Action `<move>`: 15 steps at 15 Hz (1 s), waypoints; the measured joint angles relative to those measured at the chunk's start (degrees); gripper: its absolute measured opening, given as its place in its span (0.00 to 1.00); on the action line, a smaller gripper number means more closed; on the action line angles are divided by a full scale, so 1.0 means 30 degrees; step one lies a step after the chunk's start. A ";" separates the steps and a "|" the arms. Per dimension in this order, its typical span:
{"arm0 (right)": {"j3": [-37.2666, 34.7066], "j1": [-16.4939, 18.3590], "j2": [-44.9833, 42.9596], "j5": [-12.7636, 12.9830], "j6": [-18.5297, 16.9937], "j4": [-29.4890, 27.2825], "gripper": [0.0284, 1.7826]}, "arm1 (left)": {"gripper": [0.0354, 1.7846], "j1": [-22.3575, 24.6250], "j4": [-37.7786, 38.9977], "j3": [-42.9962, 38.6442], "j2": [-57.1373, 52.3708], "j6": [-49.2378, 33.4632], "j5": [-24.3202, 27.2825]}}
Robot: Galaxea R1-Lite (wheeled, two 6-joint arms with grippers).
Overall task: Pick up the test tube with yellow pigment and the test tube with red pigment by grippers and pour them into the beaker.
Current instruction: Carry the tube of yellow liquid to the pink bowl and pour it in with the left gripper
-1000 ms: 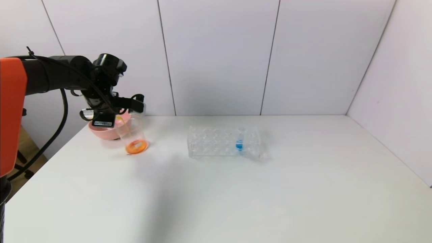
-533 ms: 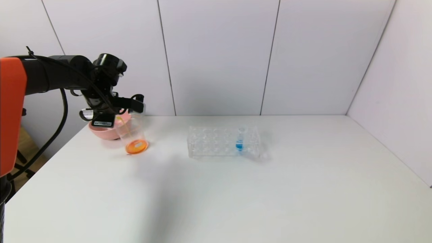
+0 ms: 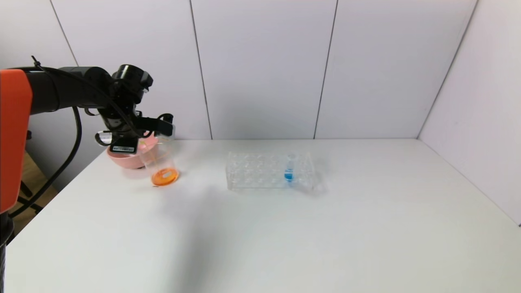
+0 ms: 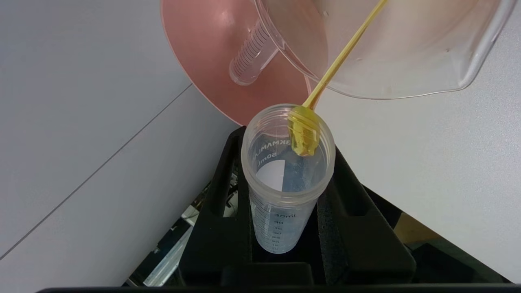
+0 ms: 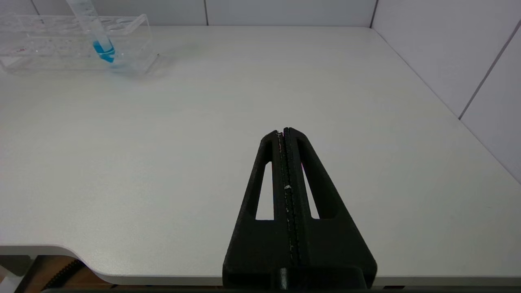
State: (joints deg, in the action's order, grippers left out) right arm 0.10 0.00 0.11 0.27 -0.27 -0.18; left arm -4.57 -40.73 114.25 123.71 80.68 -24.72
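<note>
White table (image 3: 285,236) fills most of the head view, with the left arm reaching in over its far-left corner. Clear tube rack (image 3: 270,171) sits mid-table toward the back, one blue-liquid tube (image 3: 289,167) standing in it near its right end; same rack and tube show at the far edge in the right wrist view. Pink bowl (image 3: 122,156) at the far-left corner, an emptied graduated tube (image 4: 252,55) lying inside it. Beaker (image 3: 159,162) stands just beside the bowl on its right, touching or nearly so, orange liquid pooled in its bottom. Left gripper (image 4: 285,203) is held above and just behind the beaker, tipped over, fingers (image 4: 222,195) clamped on the test tube with yellow pigment (image 4: 287,175). The tube's open mouth points down toward the beaker rim, a blob of yellow at its lip, and a thin yellow stream (image 4: 346,55) runs from the lip into the beaker. Right gripper (image 5: 285,132) hangs low over the near-right table edge, well apart from everything, fingers pressed together with nothing between them.
</note>
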 joint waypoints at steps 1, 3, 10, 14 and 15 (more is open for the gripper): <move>0.0000 0.0000 0.0000 -0.0008 0.0000 0.0000 0.05 | 0.25 0.0000 0.0000 0.0000 0.0000 0.0000 -0.0061; 0.0000 0.0000 0.0000 0.0000 0.0000 0.0000 0.05 | 0.25 0.0000 -0.0028 0.0000 0.0000 0.0000 -0.0163; 0.0000 0.0000 0.0000 0.0000 0.0000 0.0000 0.05 | 0.25 0.0000 -0.0028 0.0000 0.0008 -0.0008 -0.0459; 0.0000 0.0000 0.0000 0.0000 0.0000 0.0008 0.05 | 0.25 -0.0045 -0.0085 0.0000 0.0008 -0.0012 -0.0626; 0.0000 0.0000 0.0000 0.0000 0.0000 0.0000 0.05 | 0.25 -0.0053 -0.0085 0.0000 0.0000 -0.0008 -0.0634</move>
State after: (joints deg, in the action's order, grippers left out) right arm 0.10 0.00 0.11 0.27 -0.27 -0.18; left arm -4.73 -40.98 114.25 123.71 80.65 -26.62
